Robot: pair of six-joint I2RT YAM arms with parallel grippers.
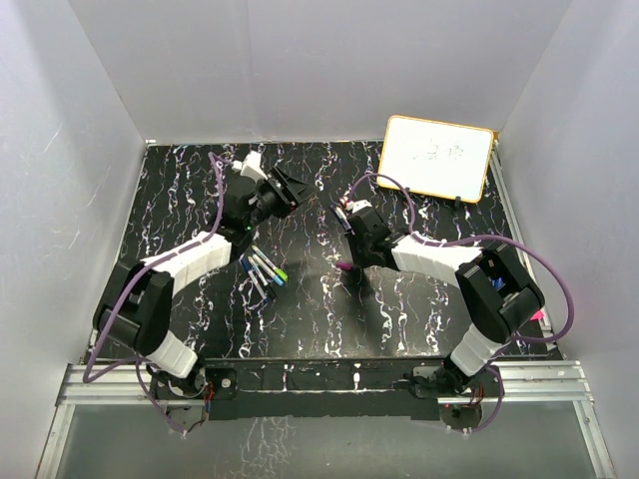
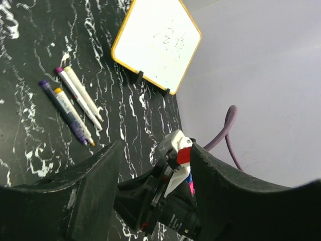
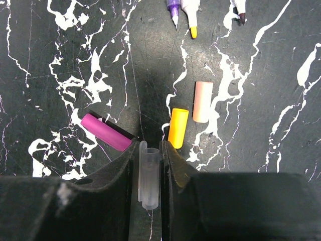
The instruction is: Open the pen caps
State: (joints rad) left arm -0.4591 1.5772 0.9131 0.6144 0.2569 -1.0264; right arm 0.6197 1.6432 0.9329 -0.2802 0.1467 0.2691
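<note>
My right gripper is shut on a clear, see-through pen cap, low over the table. Just ahead of it lie a magenta cap, an orange cap and a pale pink cap. Beyond them are the tips of three uncapped pens. The same three pens show in the left wrist view. My left gripper is open and empty, raised and facing the right wrist. In the top view the left gripper and right gripper sit mid-table. Several capped pens lie by the left arm.
A small yellow-framed whiteboard stands propped at the back right; it also shows in the left wrist view. The magenta cap lies just in front of the right gripper. White walls enclose the black marbled table.
</note>
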